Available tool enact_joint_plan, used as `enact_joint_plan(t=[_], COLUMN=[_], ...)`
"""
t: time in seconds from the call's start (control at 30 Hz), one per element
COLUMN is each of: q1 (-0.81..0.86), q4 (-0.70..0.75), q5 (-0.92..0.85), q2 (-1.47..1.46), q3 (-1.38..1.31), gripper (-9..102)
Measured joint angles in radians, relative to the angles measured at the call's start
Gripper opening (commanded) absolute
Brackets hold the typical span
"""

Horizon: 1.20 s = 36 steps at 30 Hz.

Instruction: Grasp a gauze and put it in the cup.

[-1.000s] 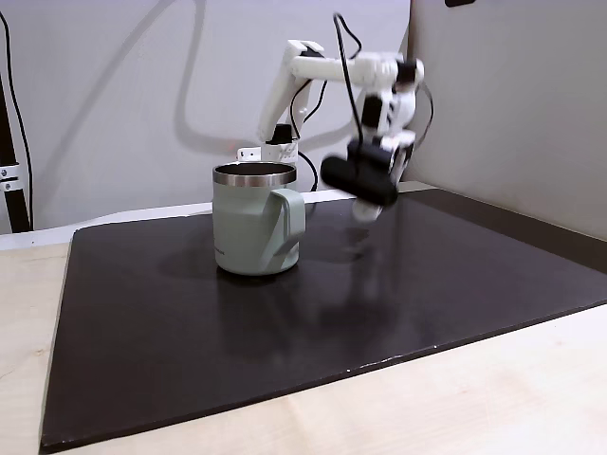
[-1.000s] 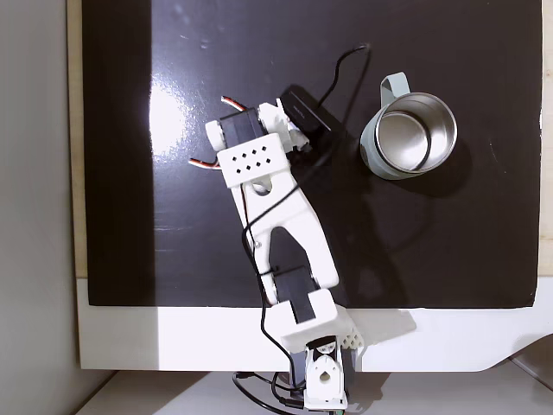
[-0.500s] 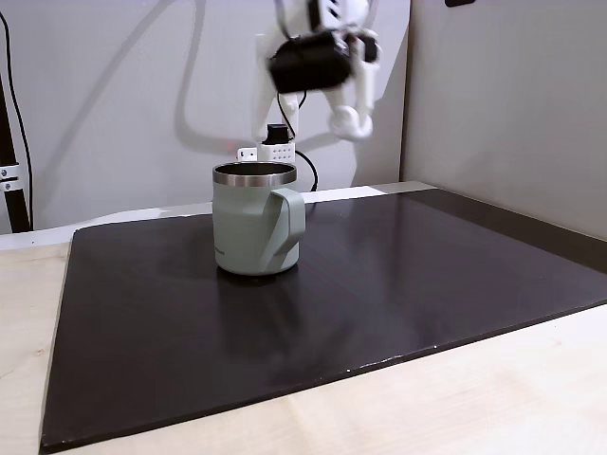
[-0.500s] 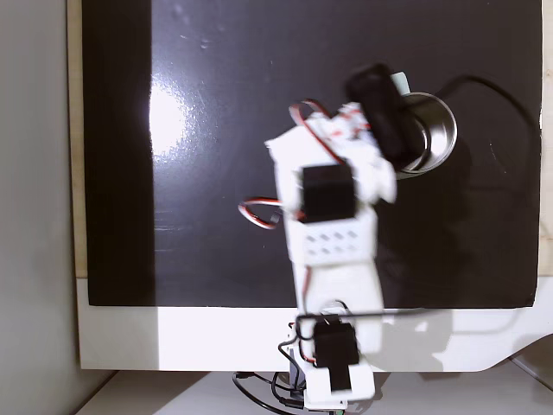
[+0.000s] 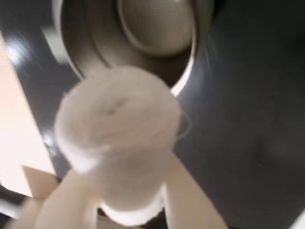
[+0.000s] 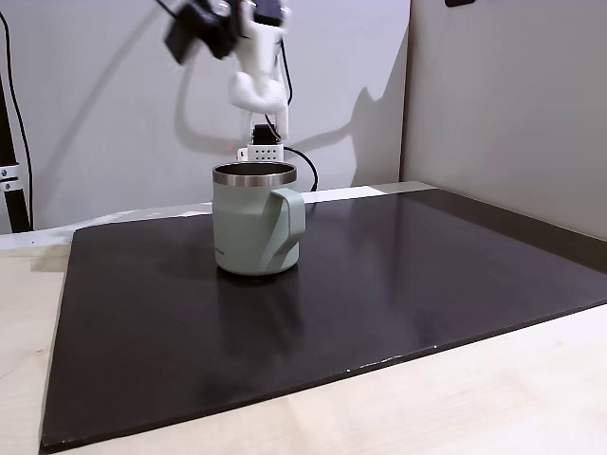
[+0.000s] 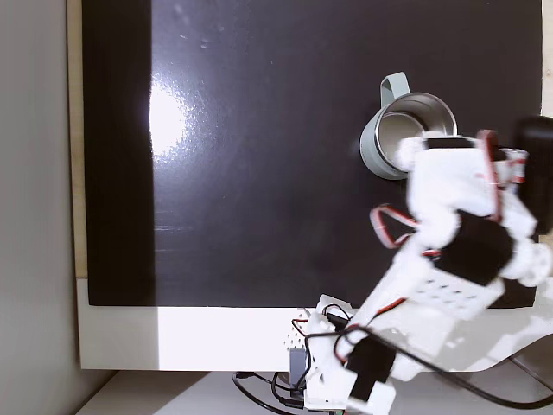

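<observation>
Blurrily, the fingers (image 5: pixel 126 210) clasp the gauze (image 5: pixel 116 138), which hides part of the cup (image 5: pixel 143 38).

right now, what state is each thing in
gauze: held between the gripper fingers, raised above the cup
cup: upright on the black mat, open, nothing seen inside
gripper: shut on the gauze, high off the table

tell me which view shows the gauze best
The wrist view: the gauze is close up there, a blurred white roll held in the claw just short of the cup opening. In the side fixed view it is a small white blob high above the cup. From above, the arm covers it.
</observation>
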Motion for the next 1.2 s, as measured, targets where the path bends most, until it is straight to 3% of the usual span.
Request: enact_joint_plan(t=[0.3, 0.93, 1.2], q1=[0.067, -0.048, -0.011], q4=[0.002, 0.002, 0.002], q5=[0.014, 0.028, 0.021], q2=[-0.206, -0.288, -0.288], q3=[-0.161, -0.206, -0.181], gripper=[0, 1, 28])
